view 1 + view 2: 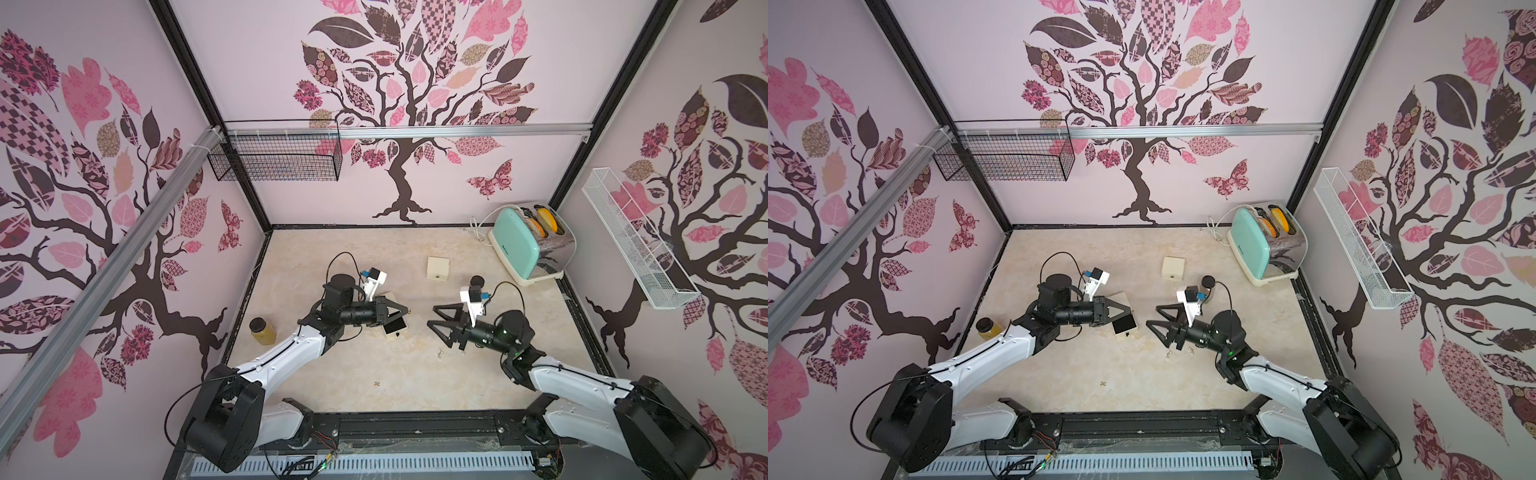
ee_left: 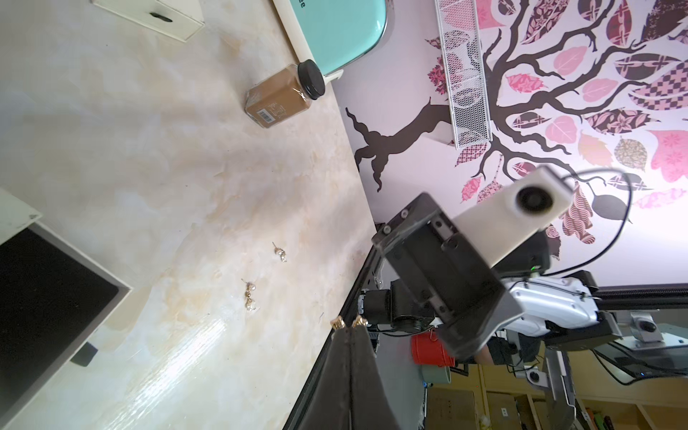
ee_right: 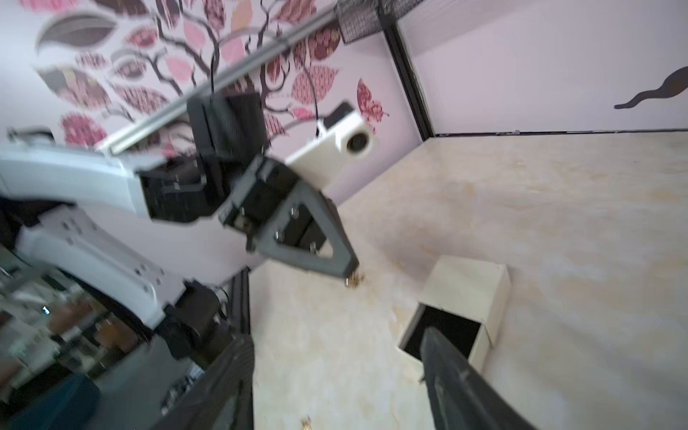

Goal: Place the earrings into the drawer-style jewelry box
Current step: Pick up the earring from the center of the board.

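In a top view, the left end effector point(image 1: 405, 310) is pressed together, pinching a golden metal earring point(image 1: 409, 309) at 1 o'clock of the cream jewelry box's open black-lined drawer point(image 1: 395, 328). The right end effector point(image 1: 431, 316), spread and empty, hangs at 3 o'clock. Small silvery earrings point(image 1: 439, 353) lie on the beige marbled table point(image 1: 353, 257) at 4 o'clock, a second golden earring point(image 1: 377, 383) at 6.

Left wrist view: the golden earring point(image 2: 338, 322) juts out either side of the closed fingertips.

Right wrist view: it point(image 3: 355, 280) hangs near the drawer point(image 3: 443, 327).
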Controlling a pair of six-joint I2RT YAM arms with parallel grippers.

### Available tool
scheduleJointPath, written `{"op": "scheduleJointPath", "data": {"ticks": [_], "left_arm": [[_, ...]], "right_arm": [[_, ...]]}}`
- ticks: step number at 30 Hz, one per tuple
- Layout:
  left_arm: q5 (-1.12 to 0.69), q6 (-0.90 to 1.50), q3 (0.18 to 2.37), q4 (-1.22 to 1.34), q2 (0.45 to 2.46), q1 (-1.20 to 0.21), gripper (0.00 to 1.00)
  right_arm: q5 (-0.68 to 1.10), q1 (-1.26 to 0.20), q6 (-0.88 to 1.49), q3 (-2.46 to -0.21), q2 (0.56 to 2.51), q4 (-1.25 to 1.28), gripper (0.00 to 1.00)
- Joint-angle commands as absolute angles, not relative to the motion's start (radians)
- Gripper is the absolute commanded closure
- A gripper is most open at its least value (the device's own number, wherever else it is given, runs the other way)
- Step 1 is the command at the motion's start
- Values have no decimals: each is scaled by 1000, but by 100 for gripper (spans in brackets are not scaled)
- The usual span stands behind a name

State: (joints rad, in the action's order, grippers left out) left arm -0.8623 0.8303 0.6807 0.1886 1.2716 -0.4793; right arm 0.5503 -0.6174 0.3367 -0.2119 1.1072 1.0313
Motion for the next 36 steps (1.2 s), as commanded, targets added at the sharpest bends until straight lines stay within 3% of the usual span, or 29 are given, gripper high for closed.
{"op": "scheduleJointPath", "data": {"ticks": [1,5,11,18,31,36], "left_arm": [[-932,802,697,180,1253,-476,100],[-987,795,691,213,1267,-476,100],[-1045,809,679,270,1278,-476,100],[-1077,801,680,274,1273,-475,100],[-1098,774,669,263,1253,-476,100],[-1098,774,670,262,1252,-476,100]], "right_arm": [[496,-631,71,-223,1121,1174,29],[539,-659,33,-183,1157,1309,32],[505,-696,-90,-187,1200,1317,49],[431,-768,-183,-237,1263,1287,54],[410,-772,-210,-302,1323,1263,55],[435,-772,-203,-331,1334,1244,62]]}}
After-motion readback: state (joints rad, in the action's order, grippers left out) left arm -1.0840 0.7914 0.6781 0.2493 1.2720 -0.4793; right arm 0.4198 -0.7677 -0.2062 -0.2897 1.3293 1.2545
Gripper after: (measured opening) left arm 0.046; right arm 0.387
